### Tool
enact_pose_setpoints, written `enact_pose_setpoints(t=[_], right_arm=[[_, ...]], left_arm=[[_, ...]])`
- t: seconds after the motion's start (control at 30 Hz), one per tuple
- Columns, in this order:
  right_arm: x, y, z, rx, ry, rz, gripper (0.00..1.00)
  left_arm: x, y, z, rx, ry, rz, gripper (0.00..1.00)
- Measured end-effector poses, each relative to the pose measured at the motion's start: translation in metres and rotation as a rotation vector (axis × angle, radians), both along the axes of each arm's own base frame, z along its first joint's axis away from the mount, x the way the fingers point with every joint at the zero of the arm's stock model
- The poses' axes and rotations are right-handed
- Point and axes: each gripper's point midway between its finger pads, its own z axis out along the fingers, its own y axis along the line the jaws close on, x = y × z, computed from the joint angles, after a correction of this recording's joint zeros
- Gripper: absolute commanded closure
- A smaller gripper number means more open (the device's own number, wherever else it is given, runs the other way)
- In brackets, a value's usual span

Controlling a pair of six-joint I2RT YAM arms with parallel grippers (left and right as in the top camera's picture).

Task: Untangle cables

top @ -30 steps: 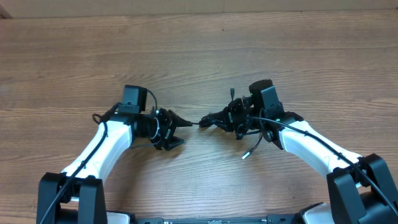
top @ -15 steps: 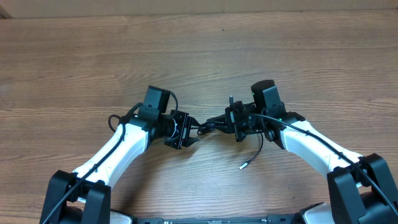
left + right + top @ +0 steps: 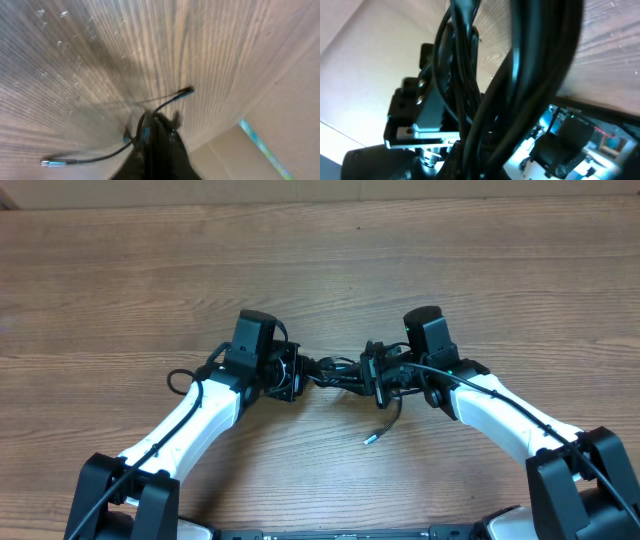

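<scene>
1. overhead: cables sit as one dark knot about mid-tabletop, strung between the two claws. left gripper is clamped down on the knot's left side, and right gripper is pinched closed on its right side. one silver-tipped end trails loose toward the near edge. risk: both grips look to be on the same clump, so pulling apart likely cinches the knot instead of freeing a strand.
2. overhead: the claws are just beside each other, nearly nose to nose. risk: any inward move or wrist twist and they collide. there's little slack between them.
3. left wrist: blurry. fingers read as closed on thin cords. a black plug sticks out beyond the tips, and the silver-tipped end lies off lower left. can't tell how many strands are pinched. risk: a thin cord slips out under tension, or the plug snags a loop.
4. right wrist: dark cords swamp the lens. can't tell task cables from the arm's own, and its own fingertips aren't visible. risk: cords wrap the wrist, and occlusion hides a slip.
</scene>
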Motion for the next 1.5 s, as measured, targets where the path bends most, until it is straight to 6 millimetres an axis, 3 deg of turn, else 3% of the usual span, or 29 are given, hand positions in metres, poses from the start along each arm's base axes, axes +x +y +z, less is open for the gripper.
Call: enact_pose_setpoints(t=[0.2, 0.33, 0.47, 0.57, 0.83, 0.97, 1.1, 1.27, 1.4, 1.47, 1.5], right_arm=[[-0.001, 0.002, -0.001, -0.01, -0.269, 0.108, 0.96], [-0.007, 0.001, -0.012, -0.073, -0.377, 0.176, 0.96], [-0.033, -0.02, -0.049, -0.26, -0.303, 0.25, 0.96], [-0.043, -0.038, -0.07, -0.399, -0.27, 0.272, 0.96], [-0.046, -0.068, -0.093, -0.594, -0.301, 0.328, 0.96], [-0.062, -0.099, -0.098, -0.73, -0.208, 0.382, 0.96], [-0.062, -0.129, -0.092, -0.832, -0.148, 0.37, 0.96], [-0.05, -0.145, -0.091, -0.838, -0.139, 0.303, 0.76], [-0.033, -0.144, -0.092, -0.781, -0.19, 0.249, 0.65], [-0.023, -0.136, -0.09, -0.72, -0.252, 0.238, 0.56], [-0.018, -0.132, -0.089, -0.688, -0.284, 0.237, 0.5]], left_arm=[[0.021, 0.01, 0.008, 0.081, -0.181, -0.083, 0.96], [0.037, 0.027, 0.019, 0.118, -0.328, -0.177, 0.96], [0.058, 0.076, 0.02, 0.198, -0.395, -0.135, 0.96], [0.059, 0.093, 0.021, 0.195, -0.419, -0.149, 0.96], [0.053, 0.089, 0.026, 0.171, -0.5, -0.281, 0.96], [0.045, 0.082, 0.026, 0.145, -0.524, -0.347, 0.96], [0.033, 0.07, 0.028, 0.072, -0.548, -0.422, 0.96], [0.028, 0.068, 0.038, 0.016, -0.616, -0.486, 0.96], [0.021, 0.078, 0.026, 0.055, -0.57, -0.494, 0.96], [0.016, 0.084, 0.015, 0.107, -0.522, -0.498, 0.89], [0.014, 0.089, 0.008, 0.149, -0.49, -0.5, 0.8]])
